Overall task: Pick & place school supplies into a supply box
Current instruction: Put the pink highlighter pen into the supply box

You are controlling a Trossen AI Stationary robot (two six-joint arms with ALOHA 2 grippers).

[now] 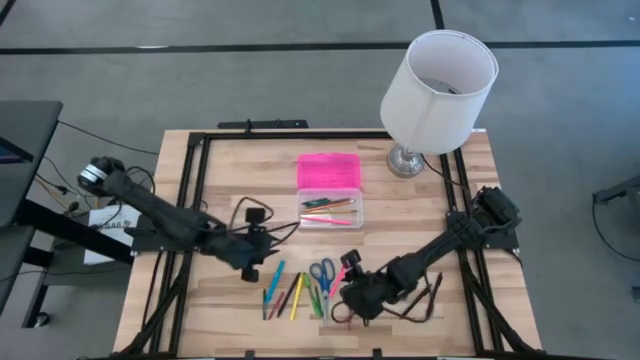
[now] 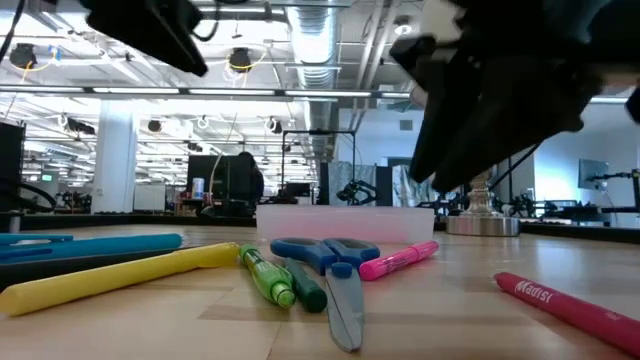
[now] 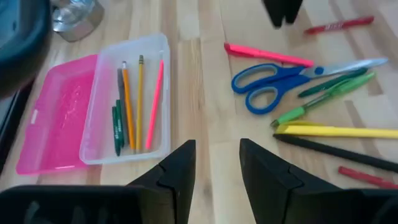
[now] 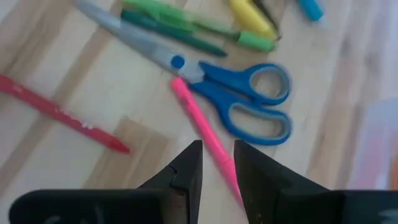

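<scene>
Red marker (image 2: pixel 575 308) barrel reads roughly "Madisi".

Left tool (image 3: pixel 216 163) parted, empty — right tool (image 4: pixel 217 163) narrowly parted, low.

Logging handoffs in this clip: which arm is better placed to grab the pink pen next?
Right, likely. The right claw is open with its fingers above the pink pen beside the scissors. The left claw is empty, between the box and the pile.
</scene>
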